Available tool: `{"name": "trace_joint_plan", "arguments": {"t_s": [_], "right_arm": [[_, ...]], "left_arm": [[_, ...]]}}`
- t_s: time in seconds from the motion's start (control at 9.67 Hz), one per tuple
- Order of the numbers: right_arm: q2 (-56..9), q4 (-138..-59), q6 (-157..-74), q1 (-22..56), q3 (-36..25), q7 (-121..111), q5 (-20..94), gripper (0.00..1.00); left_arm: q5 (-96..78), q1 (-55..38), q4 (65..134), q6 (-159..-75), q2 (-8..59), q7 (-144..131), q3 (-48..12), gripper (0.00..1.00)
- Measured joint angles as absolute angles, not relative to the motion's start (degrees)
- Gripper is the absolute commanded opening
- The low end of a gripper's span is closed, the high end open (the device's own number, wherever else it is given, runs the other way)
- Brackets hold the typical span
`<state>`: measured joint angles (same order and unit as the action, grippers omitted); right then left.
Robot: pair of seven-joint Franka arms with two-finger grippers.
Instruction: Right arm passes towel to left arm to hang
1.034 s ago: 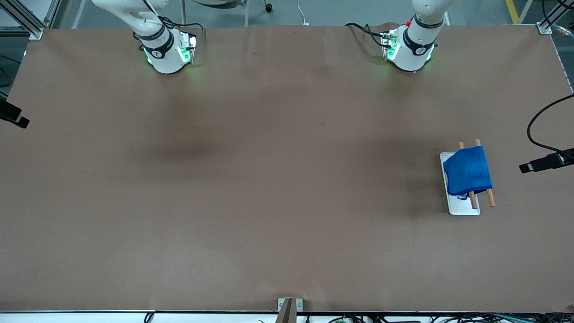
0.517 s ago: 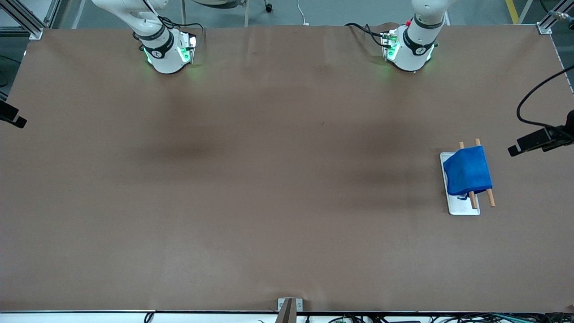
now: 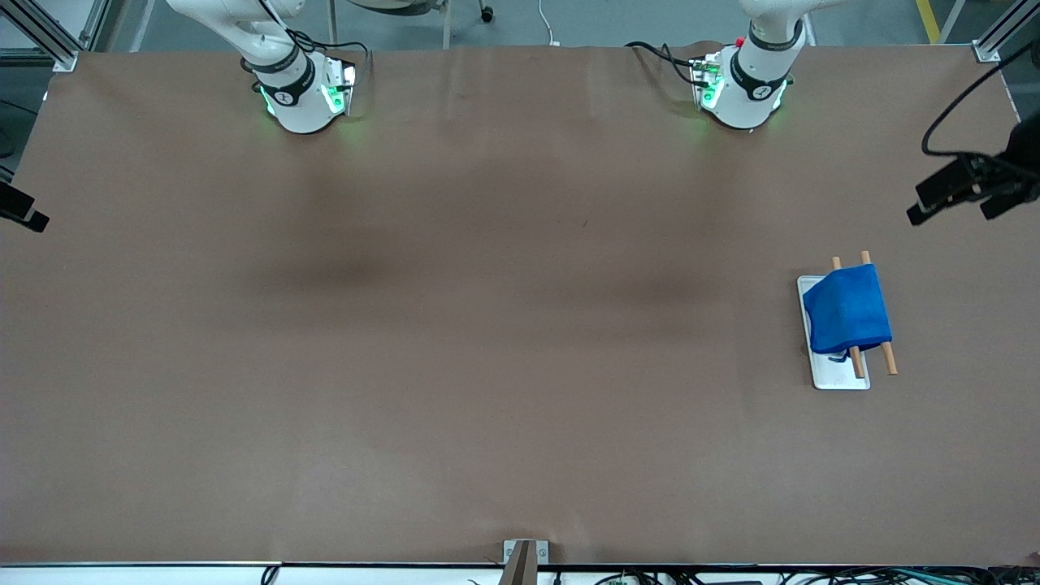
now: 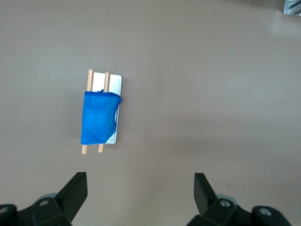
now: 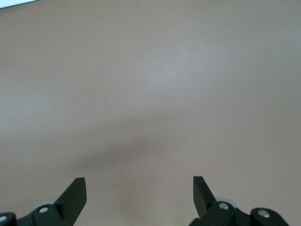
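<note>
The blue towel (image 3: 847, 309) hangs draped over a small rack of two wooden dowels (image 3: 888, 357) on a white base plate (image 3: 841, 375), toward the left arm's end of the table. It also shows in the left wrist view (image 4: 98, 117). My left gripper (image 3: 955, 199) is up in the air over the table's edge at that end, apart from the towel, open and empty (image 4: 138, 181). My right gripper (image 3: 24, 213) is at the right arm's end of the table, open and empty (image 5: 138, 186), over bare brown table.
The right arm's base (image 3: 301, 93) and the left arm's base (image 3: 743, 85) stand along the table's edge farthest from the front camera. A metal bracket (image 3: 520, 556) sits at the nearest edge. Corner brackets (image 3: 985, 53) mark the table ends.
My left gripper has moved away from the rack, toward the bases' side of the table, at the table's edge. The towel and rack have not moved. The right gripper has barely shifted.
</note>
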<state>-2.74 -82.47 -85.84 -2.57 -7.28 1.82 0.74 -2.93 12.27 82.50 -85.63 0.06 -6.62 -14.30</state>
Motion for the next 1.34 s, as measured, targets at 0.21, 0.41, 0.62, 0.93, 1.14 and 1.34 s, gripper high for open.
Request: {"name": "trace_joint_plan", "arguments": {"t_s": [0.21, 0.41, 0.62, 0.93, 1.14, 1.34], "right_arm": [[-2.74, -82.47, -85.84, -2.57, -7.28, 1.82, 0.74, 1.0], [-2.74, -82.48, -85.84, -2.57, -7.29, 1.82, 0.74, 1.0], [-2.74, -82.48, -85.84, -2.57, -7.28, 1.82, 0.74, 1.0], [-2.74, -82.48, -85.84, -2.57, -7.28, 1.82, 0.74, 1.0], [-2.76, -82.49, -85.76, -2.58, -7.29, 1.82, 0.74, 1.0], [-2.82, -83.04, -85.75, -2.71, -7.33, 1.82, 0.74, 1.0]], "left_arm": [[-2.92, 9.59, 87.46, -85.02, -4.55, -3.27, -11.23, 1.0], [-2.91, 8.81, 92.14, -85.07, -7.95, -2.6, -10.81, 1.0], [-0.79, 7.68, 93.98, -85.25, -8.99, -2.6, -10.82, 1.0], [-0.27, 7.59, 94.2, -85.71, -8.54, -2.35, -10.81, 1.0], [-0.27, 7.57, 93.03, -86.05, -7.17, -2.15, -10.82, 1.0], [-0.27, 7.29, 92.02, -86.06, -6.32, -2.14, -10.91, 1.0]]}}
